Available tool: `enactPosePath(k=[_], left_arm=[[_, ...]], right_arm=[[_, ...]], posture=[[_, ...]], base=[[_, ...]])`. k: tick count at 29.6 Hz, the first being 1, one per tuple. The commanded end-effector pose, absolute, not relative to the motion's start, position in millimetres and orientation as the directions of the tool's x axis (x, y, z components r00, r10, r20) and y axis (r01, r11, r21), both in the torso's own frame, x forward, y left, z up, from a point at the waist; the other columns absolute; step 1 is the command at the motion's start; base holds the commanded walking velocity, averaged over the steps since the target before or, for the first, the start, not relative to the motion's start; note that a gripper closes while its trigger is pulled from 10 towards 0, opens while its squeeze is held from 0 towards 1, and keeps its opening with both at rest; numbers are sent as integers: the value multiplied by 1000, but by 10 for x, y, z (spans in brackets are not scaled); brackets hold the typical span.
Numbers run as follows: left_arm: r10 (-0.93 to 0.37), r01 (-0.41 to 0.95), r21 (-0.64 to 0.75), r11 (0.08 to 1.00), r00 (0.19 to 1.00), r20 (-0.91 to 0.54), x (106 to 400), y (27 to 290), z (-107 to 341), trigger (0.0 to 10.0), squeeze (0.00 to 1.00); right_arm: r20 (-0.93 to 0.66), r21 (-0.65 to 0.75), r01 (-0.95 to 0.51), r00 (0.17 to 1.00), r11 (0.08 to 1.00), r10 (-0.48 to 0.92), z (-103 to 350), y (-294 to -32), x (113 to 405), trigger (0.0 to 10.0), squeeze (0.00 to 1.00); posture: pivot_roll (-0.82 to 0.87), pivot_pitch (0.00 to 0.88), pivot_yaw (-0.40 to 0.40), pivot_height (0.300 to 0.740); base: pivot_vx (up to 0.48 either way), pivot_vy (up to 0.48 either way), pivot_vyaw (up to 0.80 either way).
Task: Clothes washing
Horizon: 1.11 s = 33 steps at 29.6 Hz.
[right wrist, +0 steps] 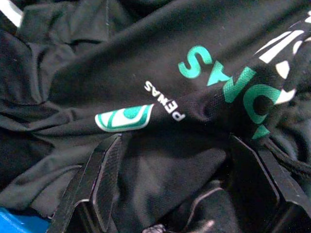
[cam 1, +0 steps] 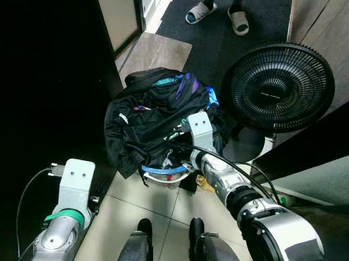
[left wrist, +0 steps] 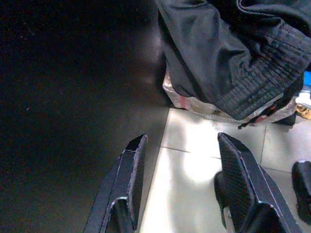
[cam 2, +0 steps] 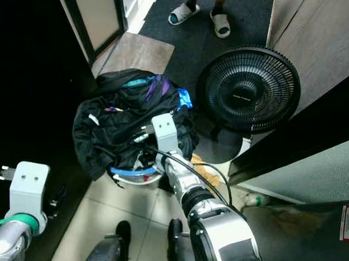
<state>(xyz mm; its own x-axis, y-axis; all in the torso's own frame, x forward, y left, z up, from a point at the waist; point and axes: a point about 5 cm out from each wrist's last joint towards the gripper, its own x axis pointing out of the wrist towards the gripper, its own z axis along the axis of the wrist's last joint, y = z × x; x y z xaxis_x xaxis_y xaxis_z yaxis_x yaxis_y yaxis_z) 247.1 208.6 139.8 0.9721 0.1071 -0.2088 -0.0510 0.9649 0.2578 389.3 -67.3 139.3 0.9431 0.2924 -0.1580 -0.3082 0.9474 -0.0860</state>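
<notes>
Nearest the camera, the robot's own feet (cam 1: 145,230) stand on the pale tiled floor (cam 1: 131,203). The left claw (left wrist: 180,179) hangs low over those tiles beside the dark wall, its two fingers spread well apart with nothing between them; in the left wrist view the tile seam runs between the fingers and the hem of a black garment drapes over the basket's side just ahead.

Just beyond the feet sits the laundry basket (cam 1: 164,175), its blue and white rim peeking out at the near edge under a heaped pile of clothes (cam 1: 154,117). The pile is mostly black, with purple and blue cloth near its far end; its long axis runs from the near-left corner of the basket toward the far right, and cloth spills over the near-left side toward the floor.

The right claw (right wrist: 177,187) reaches down into the near part of the pile, fingers wide open, pressed against a black shirt (right wrist: 160,92) with green and white lettering, not closed on it.

To the right of the basket stands a black fan (cam 1: 278,87). Farther off, a person's feet in sandals (cam 1: 216,13) stand on a dark mat (cam 1: 217,43).
</notes>
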Motion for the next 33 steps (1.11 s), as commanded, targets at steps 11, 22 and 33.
enactPosePath(k=[11, 22, 33], left_arm=[[123, -44, 275, 960, 953, -276, 2324, 2131, 1312, 10000, 0], [147, -63, 285, 956, 948, -281, 2262, 2164, 1328, 10000, 0], [173, -85, 297, 951, 943, -285, 2171, 2217, 1360, 10000, 0]], right_arm=[[-217, -75, -232, 953, 970, 211, 1198, -790, 3835, 6824, 0], [4, -1, -147, 989, 989, 147, 1718, -765, 4007, 10000, 0], [-46, -6, -232, 972, 973, 232, 1655, -496, 3949, 10000, 0]], posture=[[437, 572, 60, 740], [463, 572, 45, 740], [507, 588, 42, 740]], base=[[0, 0, 0], [0, 0, 0], [0, 0, 0]])
